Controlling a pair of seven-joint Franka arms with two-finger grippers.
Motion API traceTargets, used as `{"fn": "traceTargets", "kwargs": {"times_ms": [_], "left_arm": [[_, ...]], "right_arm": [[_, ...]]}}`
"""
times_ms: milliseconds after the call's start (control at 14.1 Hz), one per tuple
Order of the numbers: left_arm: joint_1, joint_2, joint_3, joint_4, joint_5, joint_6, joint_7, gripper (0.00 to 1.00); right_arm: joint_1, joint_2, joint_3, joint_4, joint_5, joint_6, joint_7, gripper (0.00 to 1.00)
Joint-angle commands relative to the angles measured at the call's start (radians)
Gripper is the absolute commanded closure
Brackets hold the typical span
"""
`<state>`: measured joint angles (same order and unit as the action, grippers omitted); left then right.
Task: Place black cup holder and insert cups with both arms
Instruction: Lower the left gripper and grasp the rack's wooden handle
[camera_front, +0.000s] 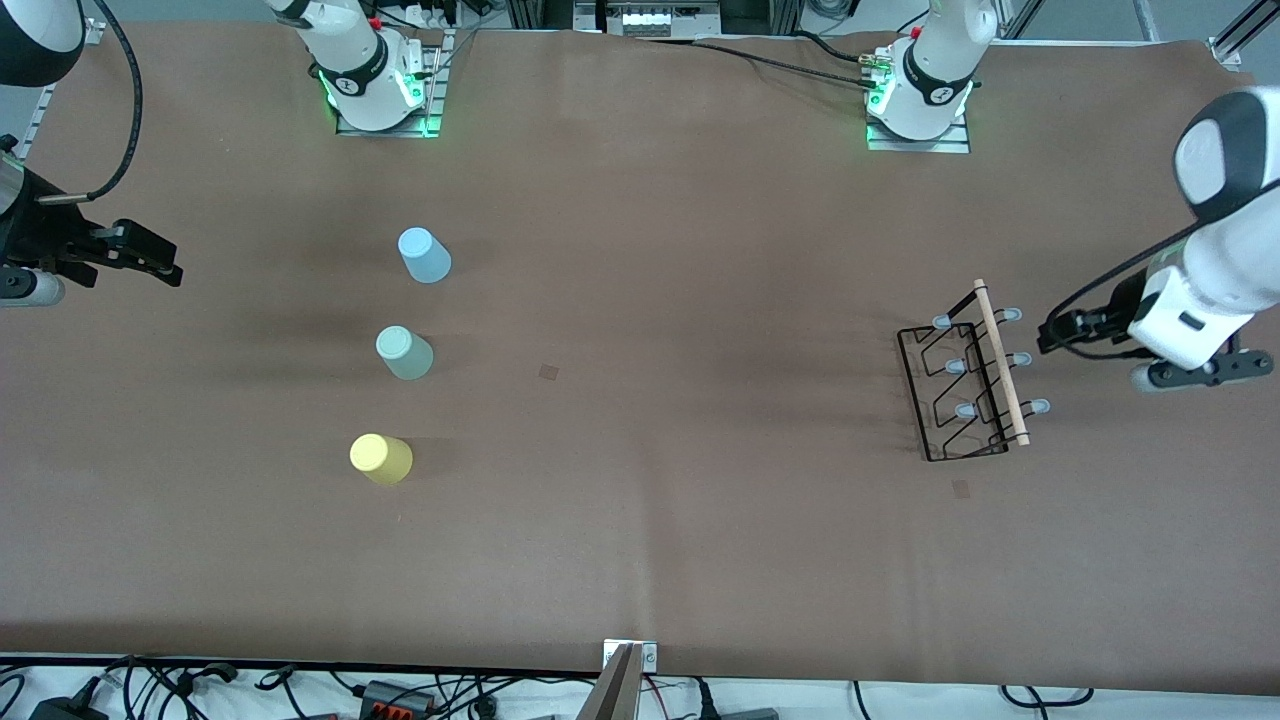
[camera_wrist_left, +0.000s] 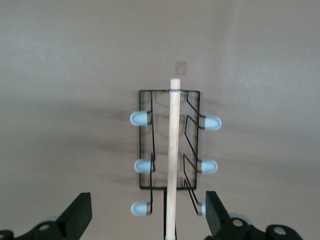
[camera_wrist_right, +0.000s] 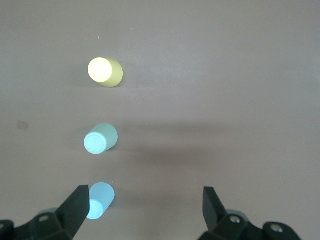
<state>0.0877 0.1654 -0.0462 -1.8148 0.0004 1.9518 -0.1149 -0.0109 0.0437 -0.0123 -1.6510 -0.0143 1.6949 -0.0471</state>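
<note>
Front view: black wire cup holder with wooden rod (camera_front: 965, 385) on bench; both grippers' jaws wide open (holding nothing).

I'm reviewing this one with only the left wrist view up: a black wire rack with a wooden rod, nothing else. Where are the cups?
Observer: Three cups stand in a row toward the right arm's end of the table: the light blue cup farthest from the front camera, the mint green cup in the middle, the yellow cup nearest.
Operator: Is any cup on the rack yet?
Observer: No. The black cup holder stands apart from them, toward the left arm's end, its pegs bare.
Operator: What is the right arm doing?
Observer: The right gripper hangs open and empty above the table beside the cup row.
Operator: And my own gripper, seen from outside?
Observer: The left gripper hangs open beside the holder's wooden rod, not touching it.
</note>
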Motion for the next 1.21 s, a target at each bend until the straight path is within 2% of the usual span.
{"fn": "traceTargets", "kwargs": {"times_ms": [0, 213, 496, 638, 709, 922, 1135], "left_arm": [[0.007, 0.009, -0.001, -0.076, -0.016, 0.126, 0.003, 0.00], [0.029, 0.009, -0.003, -0.182, -0.016, 0.300, -0.011, 0.00], [0.014, 0.008, -0.020, -0.267, -0.016, 0.380, -0.092, 0.02], [0.009, 0.012, -0.046, -0.270, -0.016, 0.380, -0.111, 0.02], [0.009, 0.014, -0.046, -0.271, -0.014, 0.375, -0.111, 0.08], [0.009, 0.013, -0.047, -0.290, -0.014, 0.369, -0.112, 0.17], [0.009, 0.014, -0.047, -0.293, -0.014, 0.331, -0.111, 0.37]], "right_arm": [[0.008, -0.013, -0.006, -0.021, 0.005, 0.015, 0.001, 0.00], [0.008, -0.012, -0.006, -0.021, 0.005, 0.015, 0.001, 0.00], [0.008, -0.012, -0.006, -0.021, 0.005, 0.019, 0.001, 0.00], [0.008, -0.007, -0.006, -0.021, 0.005, 0.019, 0.001, 0.00], [0.008, -0.005, -0.006, -0.021, 0.005, 0.019, 0.001, 0.00], [0.008, -0.005, -0.006, -0.021, 0.005, 0.019, 0.001, 0.00], [0.008, -0.005, -0.006, -0.021, 0.005, 0.019, 0.001, 0.00]]}}
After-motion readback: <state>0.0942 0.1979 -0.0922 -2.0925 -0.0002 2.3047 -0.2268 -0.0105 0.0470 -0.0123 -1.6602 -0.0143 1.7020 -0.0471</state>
